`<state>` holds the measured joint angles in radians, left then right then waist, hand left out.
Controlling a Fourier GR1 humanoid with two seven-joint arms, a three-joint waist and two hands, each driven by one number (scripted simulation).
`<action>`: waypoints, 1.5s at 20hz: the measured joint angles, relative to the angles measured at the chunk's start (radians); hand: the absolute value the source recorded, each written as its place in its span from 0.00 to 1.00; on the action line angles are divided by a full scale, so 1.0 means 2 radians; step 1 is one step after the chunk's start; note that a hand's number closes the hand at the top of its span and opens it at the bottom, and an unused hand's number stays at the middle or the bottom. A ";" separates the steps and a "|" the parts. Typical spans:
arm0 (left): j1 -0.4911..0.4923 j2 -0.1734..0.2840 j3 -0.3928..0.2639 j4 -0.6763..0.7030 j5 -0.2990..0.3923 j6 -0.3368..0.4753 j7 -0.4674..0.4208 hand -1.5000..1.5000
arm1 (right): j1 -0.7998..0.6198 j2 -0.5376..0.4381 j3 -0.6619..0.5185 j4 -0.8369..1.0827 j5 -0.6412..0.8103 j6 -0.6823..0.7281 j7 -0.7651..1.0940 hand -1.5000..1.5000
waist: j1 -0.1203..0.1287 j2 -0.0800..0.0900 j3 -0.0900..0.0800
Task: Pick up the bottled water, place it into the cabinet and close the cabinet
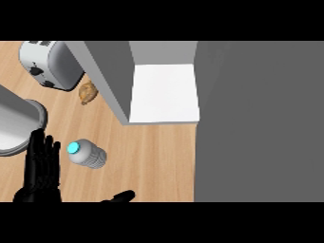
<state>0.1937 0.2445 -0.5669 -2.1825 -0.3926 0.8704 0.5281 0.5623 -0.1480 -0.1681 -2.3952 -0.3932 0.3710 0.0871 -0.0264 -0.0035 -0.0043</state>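
A light wooden counter fills the left and middle of the frame. At the upper left stands a silver toaster, a small brown pastry just beside it, while a paper towel roll on a round stand sits at the left edge.

Light matt wood-grain tabletop; on it, brushed-metal toaster, clear ribbed plastic water bottle, matt grey cabinet.

Single head view, steeply down, close over counter
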 measured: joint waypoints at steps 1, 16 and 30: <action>-0.003 0.004 0.009 0.010 0.018 -0.002 -0.011 0.00 | 0.001 0.000 0.003 0.000 -0.001 0.001 0.001 0.00 | 0.000 0.000 0.000; -0.005 -0.013 0.133 0.211 0.231 -0.081 -0.246 0.00 | 0.044 -0.006 -0.021 0.006 -0.026 0.033 -0.042 0.00 | 0.001 0.001 0.000; -0.041 -0.066 0.227 0.444 0.321 -0.181 -0.426 0.00 | 0.089 -0.020 -0.026 0.008 -0.050 0.060 -0.071 0.00 | 0.001 0.002 0.000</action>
<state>0.1123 0.1117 -0.1138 -1.2937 0.2502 0.5089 -0.3229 0.7405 -0.1872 -0.2209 -2.3799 -0.4928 0.4907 -0.0550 -0.0239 -0.0004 -0.0034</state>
